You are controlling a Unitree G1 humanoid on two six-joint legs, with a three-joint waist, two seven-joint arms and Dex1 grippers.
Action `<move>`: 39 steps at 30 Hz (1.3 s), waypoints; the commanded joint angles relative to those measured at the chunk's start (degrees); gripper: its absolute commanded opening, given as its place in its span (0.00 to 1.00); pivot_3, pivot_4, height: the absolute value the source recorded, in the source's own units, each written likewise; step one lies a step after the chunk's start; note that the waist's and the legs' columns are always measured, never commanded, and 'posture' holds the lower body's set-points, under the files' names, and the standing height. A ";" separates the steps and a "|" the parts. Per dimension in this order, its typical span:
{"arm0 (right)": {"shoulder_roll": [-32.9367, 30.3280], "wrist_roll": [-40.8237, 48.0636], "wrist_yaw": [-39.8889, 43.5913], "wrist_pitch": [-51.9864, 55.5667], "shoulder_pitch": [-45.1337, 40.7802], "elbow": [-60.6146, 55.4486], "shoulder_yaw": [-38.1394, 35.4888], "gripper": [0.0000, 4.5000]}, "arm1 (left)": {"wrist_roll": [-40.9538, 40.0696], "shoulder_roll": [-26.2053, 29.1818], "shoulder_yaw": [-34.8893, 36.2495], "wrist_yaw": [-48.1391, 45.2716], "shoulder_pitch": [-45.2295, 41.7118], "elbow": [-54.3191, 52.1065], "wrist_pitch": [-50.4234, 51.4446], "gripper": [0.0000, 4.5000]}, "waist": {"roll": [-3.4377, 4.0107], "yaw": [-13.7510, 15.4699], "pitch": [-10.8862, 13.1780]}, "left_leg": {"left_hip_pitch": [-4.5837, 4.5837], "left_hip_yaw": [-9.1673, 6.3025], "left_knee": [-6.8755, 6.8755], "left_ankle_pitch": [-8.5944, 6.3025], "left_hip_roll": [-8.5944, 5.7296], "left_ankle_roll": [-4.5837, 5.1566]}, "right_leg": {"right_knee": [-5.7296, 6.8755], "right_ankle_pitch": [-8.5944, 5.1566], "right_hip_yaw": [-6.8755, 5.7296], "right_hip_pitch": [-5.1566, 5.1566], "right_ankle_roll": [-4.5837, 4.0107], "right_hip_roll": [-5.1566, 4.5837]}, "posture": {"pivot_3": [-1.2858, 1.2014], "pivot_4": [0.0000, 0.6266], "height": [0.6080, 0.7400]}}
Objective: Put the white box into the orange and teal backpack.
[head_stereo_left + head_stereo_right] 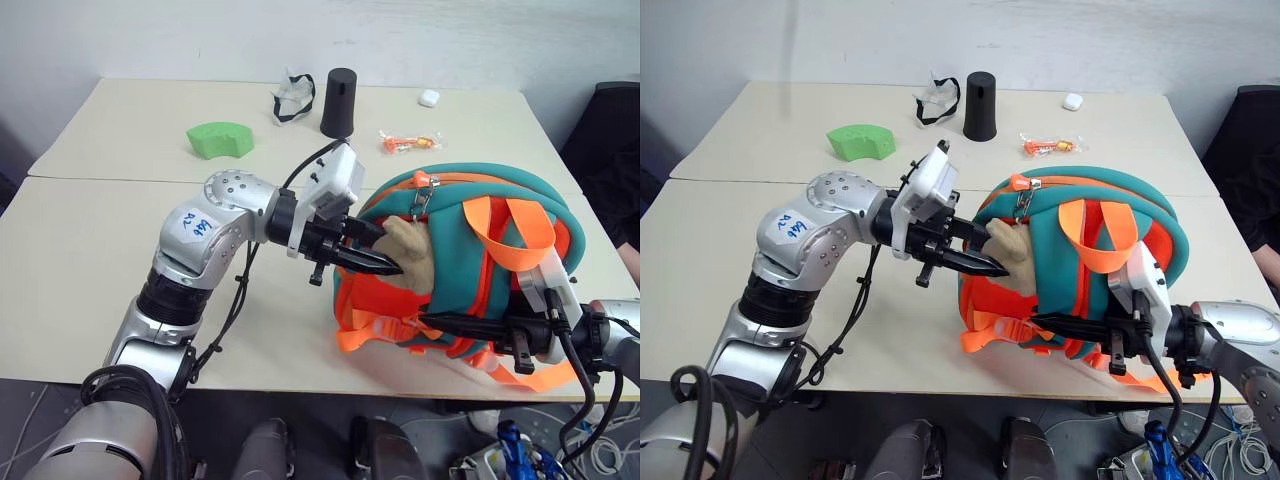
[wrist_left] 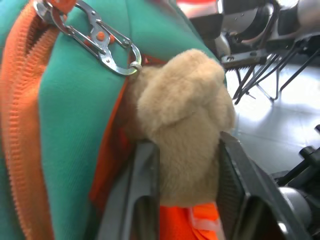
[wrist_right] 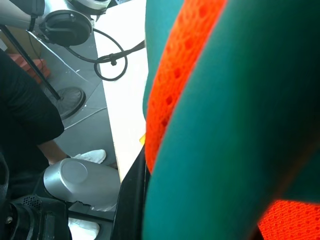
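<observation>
- In the right half of the left eye view we see the soft orange and teal backpack (image 1: 470, 270), with teal panels and bright orange straps, lying on the pale worktop (image 1: 90, 250) near its front edge.
- The left gripper (image 1: 385, 265), at the centre of the frame, points toward the backpack. In the left wrist view its fingers (image 2: 235, 175) stand on either side of the tan plush toy (image 2: 187, 120) poking out of the bag next to a silver carabiner (image 2: 107, 47); they bracket the toy closely, and we judge them closing on it, though a firm clamp cannot be confirmed.
- The right gripper (image 1: 425, 322), at the lower right, reaches in level along the backpack's near side. We read its fingers as drawn together, apparently pinching the bag's fabric or strap; what exactly they pinch is hidden.
- The white box is not identifiable with certainty on the worktop. Whether the small white case (image 1: 429, 98) at the upper right is this box, we cannot tell.
- We cannot tell whether the box already lies inside the bag, so the stage of the task is uncertain; the grippers appear occupied with handling the bag itself.
</observation>
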 commanded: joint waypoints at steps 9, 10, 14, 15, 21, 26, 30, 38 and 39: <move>3.61 2.47 -5.26 -1.30 -3.93 2.82 -3.44 0.01 | -10.89 12.20 13.05 -10.56 -9.23 6.23 4.02 0.16 | 0.01 -0.25 0.00 | -0.01 0.05 0.00 0.01 0.03 -0.04 | 0.06 -0.01 0.01 -0.07 -0.02 0.06 | 0.52 0.24 1.00; 4.58 2.19 -6.62 -1.80 -4.73 3.40 -3.61 0.01 | -10.30 13.38 13.11 -11.07 -9.23 6.86 3.58 0.16 | 0.01 -0.30 0.00 | -0.02 0.06 -0.02 0.01 0.02 -0.04 | 0.14 -0.01 0.01 -0.09 -0.02 0.05 | 0.52 0.24 1.00; 7.30 1.27 -9.89 -2.72 -6.42 5.18 -4.56 0.01 | -8.69 17.26 11.90 -12.58 -6.65 6.91 2.81 0.16 | 0.01 -0.24 0.00 | -0.01 0.10 -0.03 0.01 0.02 -0.05 | 0.19 -0.01 -0.01 -0.11 -0.02 0.09 | 0.52 0.24 1.00; 7.66 1.40 -10.08 -2.88 -6.32 5.39 -4.96 0.01 | -8.65 18.19 11.58 -12.93 -5.19 6.10 2.93 0.16 | 0.01 -0.24 0.00 | -0.01 0.10 -0.03 0.01 0.03 -0.06 | 0.20 -0.01 -0.01 -0.11 -0.02 0.10 | 0.52 0.24 1.00; 8.85 1.69 -11.33 -3.07 -6.12 6.07 -6.33 0.01 | -8.08 20.64 8.97 -12.34 3.76 -2.77 2.44 0.16 | 0.01 -0.24 0.00 | -0.04 0.10 -0.10 0.01 0.03 -0.05 | 0.19 -0.01 0.03 -0.12 -0.02 0.09 | 0.52 0.24 1.00; 9.29 -0.99 -11.94 -3.96 -7.30 7.58 -4.68 0.01 | -11.95 18.87 7.63 -8.58 7.21 -11.09 7.46 0.16 | 0.01 -0.08 0.00 | -0.04 0.09 -0.10 0.01 0.02 -0.04 | 0.17 -0.01 0.05 -0.10 -0.02 0.06 | 0.52 0.24 1.00; 9.80 -1.28 -12.11 -4.06 -8.24 8.24 -4.26 0.01 | -6.04 23.12 2.82 -10.82 12.82 -13.96 3.11 0.16 | 0.02 -0.65 0.00 | -0.01 0.13 -0.12 0.01 0.07 -0.07 | 0.18 -0.01 0.10 -0.12 -0.02 0.08 | 0.52 0.24 1.00; 10.33 -1.61 -11.96 -4.14 -9.49 9.79 -4.25 0.01 | 14.63 27.90 -9.63 -11.39 21.62 -9.71 -17.53 0.16 | 0.03 -0.93 0.00 | 0.08 0.15 -0.16 0.03 0.09 -0.18 | 0.14 -0.13 0.08 -0.17 -0.24 0.06 | 0.52 0.24 1.00; 10.51 -1.47 -12.00 -4.12 -9.72 9.94 -4.25 0.01 | 17.50 26.76 -11.56 -9.95 22.45 -8.30 -19.59 0.16 | 0.04 -0.81 -0.01 | 0.07 0.15 -0.16 0.02 0.08 -0.16 | 0.14 -0.13 0.07 -0.17 -0.24 0.03 | 0.52 0.24 1.00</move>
